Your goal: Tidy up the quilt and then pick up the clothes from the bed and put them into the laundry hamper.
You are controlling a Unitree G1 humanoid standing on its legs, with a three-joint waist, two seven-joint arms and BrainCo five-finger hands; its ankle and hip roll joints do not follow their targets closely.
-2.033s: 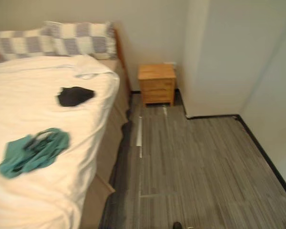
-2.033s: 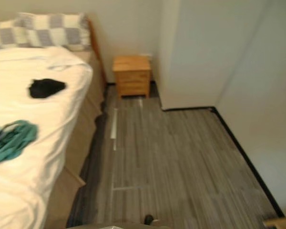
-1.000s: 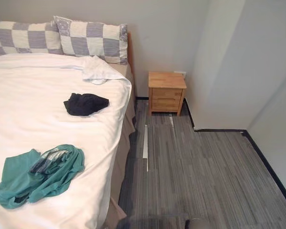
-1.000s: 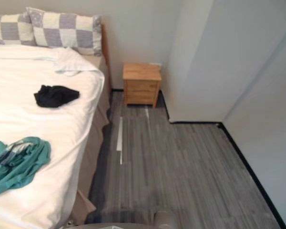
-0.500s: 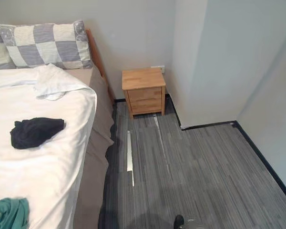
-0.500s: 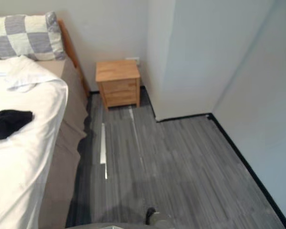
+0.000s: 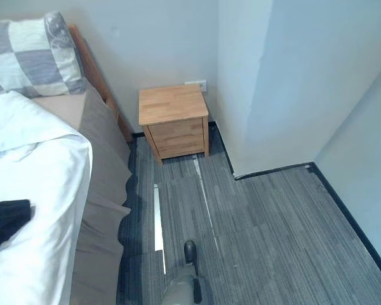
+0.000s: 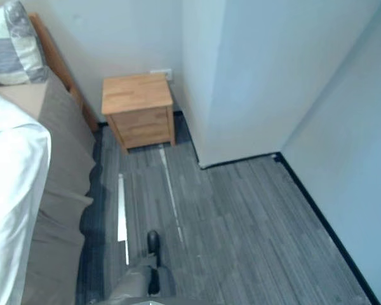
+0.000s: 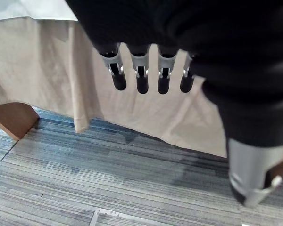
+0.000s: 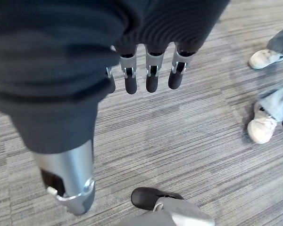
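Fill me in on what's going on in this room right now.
Nothing is being handled. The left hand hangs open beside the bed skirt, and the right hand hangs open over the floor, near a person's shoes. The white quilt is rumpled at its corner, and a black garment lies on it. A wooden nightstand stands by the bed.

White cloth quilt; matt wooden nightstand; striped grey floor.
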